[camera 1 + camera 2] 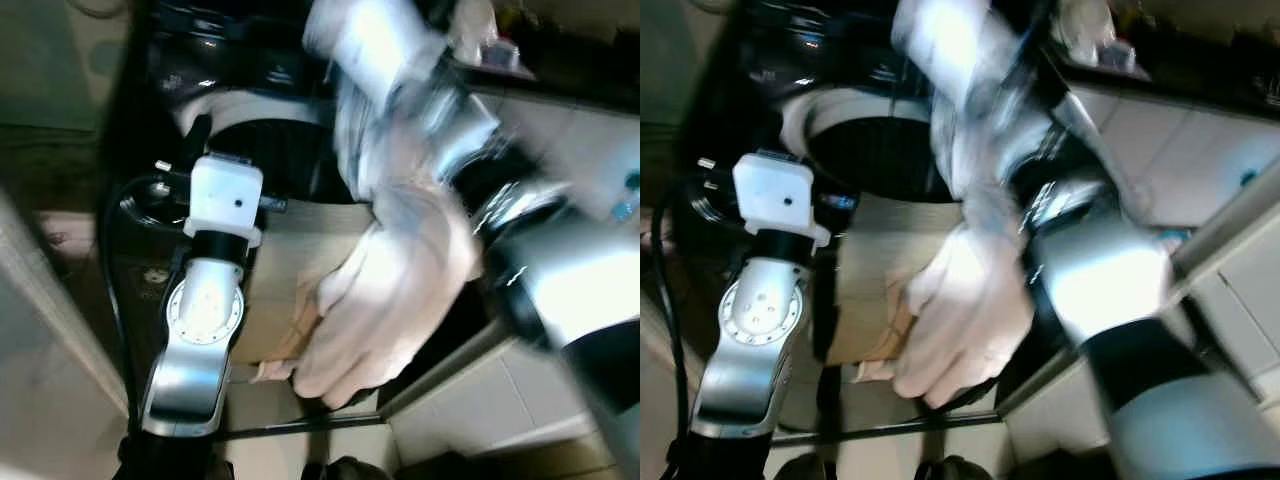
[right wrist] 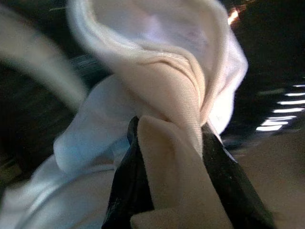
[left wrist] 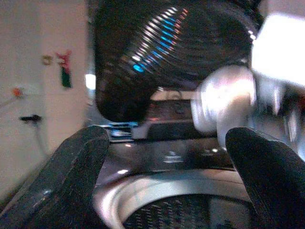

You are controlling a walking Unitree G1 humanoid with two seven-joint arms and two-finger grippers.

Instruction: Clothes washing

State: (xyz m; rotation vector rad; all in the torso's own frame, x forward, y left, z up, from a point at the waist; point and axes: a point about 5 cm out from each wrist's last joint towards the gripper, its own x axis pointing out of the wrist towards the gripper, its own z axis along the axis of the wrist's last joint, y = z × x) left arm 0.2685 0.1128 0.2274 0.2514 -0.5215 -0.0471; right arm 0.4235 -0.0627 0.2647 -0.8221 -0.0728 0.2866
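R gripper [image 2: 167,143] jaws clamp cloth [image 1: 400,290], hanging long below; drum [image 1: 270,150] beyond. L gripper [image 3: 171,157] jaws wide, nearer drum.

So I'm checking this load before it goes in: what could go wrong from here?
1. The pale garment is pinched by only a fold in the right gripper, so it may slip out.
2. Much of it hangs outside the washer opening, over the cardboard box, and may drop there.
3. The left gripper hovers open at the drum rim; trailing cloth could snag on it.
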